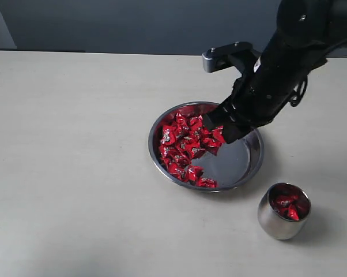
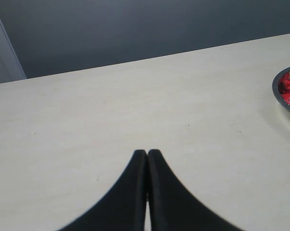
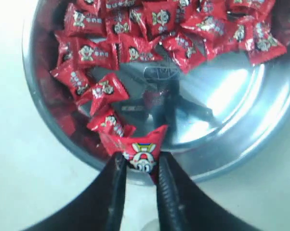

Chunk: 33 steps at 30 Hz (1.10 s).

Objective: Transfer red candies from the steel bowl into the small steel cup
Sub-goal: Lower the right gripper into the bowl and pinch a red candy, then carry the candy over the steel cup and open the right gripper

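The steel bowl [image 1: 251, 164] sits mid-table with many red candies [image 1: 182, 151] heaped in its left half. My right gripper [image 1: 221, 134] hangs over the bowl, shut on one red candy [image 3: 144, 153] that shows between its black fingers [image 3: 117, 178] above the bowl's rim [image 3: 241, 153]. More red candies [image 3: 135, 29] lie in the steel bowl beyond it. The small steel cup [image 1: 275, 224] stands to the bowl's lower right with a few red candies [image 1: 287, 206] inside. My left gripper [image 2: 147, 153] is shut and empty over bare table, with the bowl's edge [image 2: 279, 98] off to one side.
The pale table [image 1: 70, 173] spreads around the bowl and cup, with a dark wall [image 1: 133, 23] behind its far edge. The right arm's black body [image 1: 294, 52] reaches down from the upper right over the bowl.
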{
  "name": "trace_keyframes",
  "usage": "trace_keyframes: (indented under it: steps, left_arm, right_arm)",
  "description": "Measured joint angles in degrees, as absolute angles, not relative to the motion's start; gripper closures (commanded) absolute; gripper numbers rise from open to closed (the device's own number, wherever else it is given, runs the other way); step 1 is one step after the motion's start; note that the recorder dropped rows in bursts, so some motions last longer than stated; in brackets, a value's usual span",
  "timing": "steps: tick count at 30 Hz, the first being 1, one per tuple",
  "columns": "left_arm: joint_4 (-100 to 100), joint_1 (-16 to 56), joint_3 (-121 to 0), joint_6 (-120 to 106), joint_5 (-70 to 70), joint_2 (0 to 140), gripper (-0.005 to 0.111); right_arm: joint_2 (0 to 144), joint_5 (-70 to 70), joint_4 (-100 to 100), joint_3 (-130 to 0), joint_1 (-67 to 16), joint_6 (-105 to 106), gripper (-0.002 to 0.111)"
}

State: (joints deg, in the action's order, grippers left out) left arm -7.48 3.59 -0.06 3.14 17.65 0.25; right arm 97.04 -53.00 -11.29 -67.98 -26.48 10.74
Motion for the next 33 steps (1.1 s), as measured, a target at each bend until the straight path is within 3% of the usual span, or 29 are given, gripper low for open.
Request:
trace_keyframes:
  steps: [12,26,28,31,33]
  left_arm:
    - [-7.5,3.6,-0.1,3.1,17.7,0.2,0.106]
    - [-7.5,3.6,-0.1,3.1,17.7,0.2,0.106]
    - [-7.5,3.6,-0.1,3.1,17.7,0.2,0.106]
    - [-7.5,3.6,-0.1,3.1,17.7,0.2,0.106]
    - [-7.5,3.6,-0.1,3.1,17.7,0.2,0.106]
  right_arm:
    - [76.9,-53.8,-7.7,-48.8,-26.5,4.2,0.109]
    - [74.9,-55.4,-1.0,-44.3,-26.5,-3.0,0.109]
    - [74.9,-55.2,-0.6,-44.3,-26.5,-3.2,0.105]
    - [74.9,-54.8,-0.6,-44.3,-26.5,-3.4,0.085]
    - [74.9,-54.8,-0.6,-44.3,-26.5,-3.5,0.08]
